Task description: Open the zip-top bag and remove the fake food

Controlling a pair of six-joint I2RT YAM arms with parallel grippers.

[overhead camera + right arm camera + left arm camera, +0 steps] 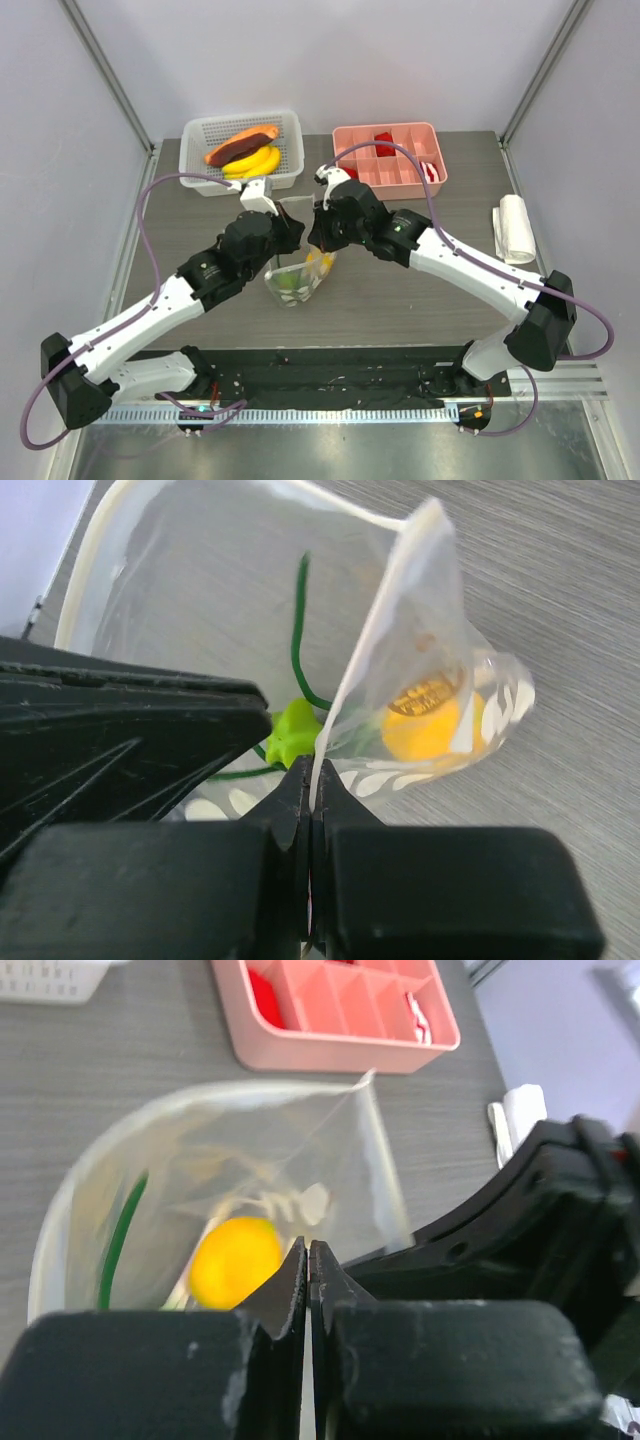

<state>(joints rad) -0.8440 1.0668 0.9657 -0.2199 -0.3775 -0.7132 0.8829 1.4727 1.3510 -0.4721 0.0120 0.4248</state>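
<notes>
The clear zip-top bag point(293, 283) hangs over mid-table between my two grippers, its mouth pulled wide. My left gripper point(307, 1250) is shut, with nothing between its jaws. On the opposite side, my right gripper point(312, 770) is shut on the white zip edge point(385, 630). Inside the bag lie a round yellow piece of fake food point(425, 725) and a small green piece point(290, 732) with a thin green stem. In the top view the left gripper point(296, 234) and right gripper point(318, 234) nearly touch.
A white perforated basket point(200, 135) at the back left holds an orange-and-maroon sausage point(240, 146) and yellow bananas point(255, 163). A pink divided tray point(400, 170) with red and white blocks stands at the back right. A white roll point(515, 228) lies by the right edge.
</notes>
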